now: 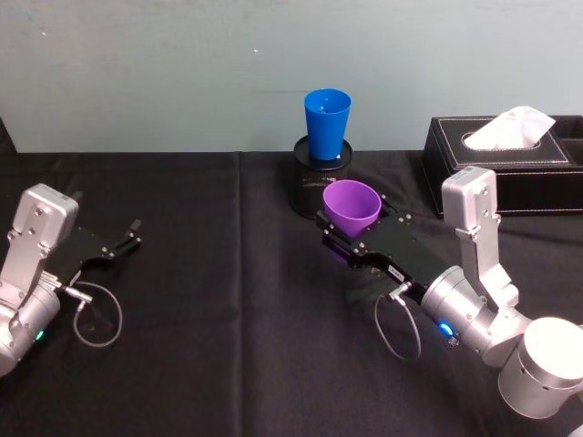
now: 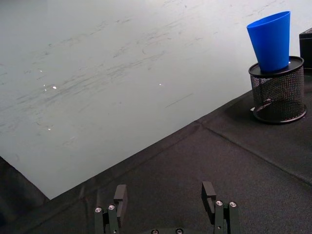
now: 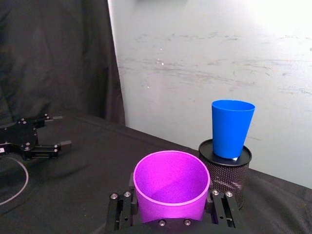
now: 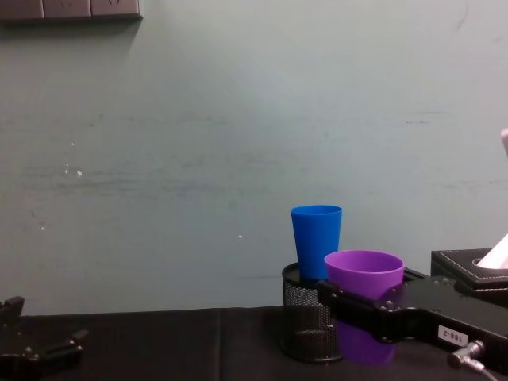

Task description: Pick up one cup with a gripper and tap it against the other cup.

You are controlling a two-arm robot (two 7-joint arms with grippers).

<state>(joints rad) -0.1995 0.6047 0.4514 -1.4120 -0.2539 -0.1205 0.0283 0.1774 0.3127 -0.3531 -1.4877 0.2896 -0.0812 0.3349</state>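
A wide desk draped in black cloth runs up to a pale green wall. At the desk's back right sits a black tissue box with a white tissue poking out, well clear of the work.

The silver right arm reaches in from the lower right. Its right tool is clamped on the purple cup, with a flat black jaw pressed to each side of the lower wall. Holding it low leaves the wide rim and upper wall free to make contact. The cup is upright, mouth up, and seems raised off the cloth, though its base is hard to make out.

The left tool rests low at the far left of the desk, jaws apart with nothing between them. It looks parked, out of the way.

Near the back centre stands a black wire-mesh pen holder. The blue cup stands upright on its flat top. That perch sets the blue cup higher than the purple one.

The purple cup hangs just in front of the holder, close to the blue cup and not touching it. The lift looks done and the tap not yet made. It probably calls for a small rise and a gentle push forward, since the blue cup could topple off its perch.
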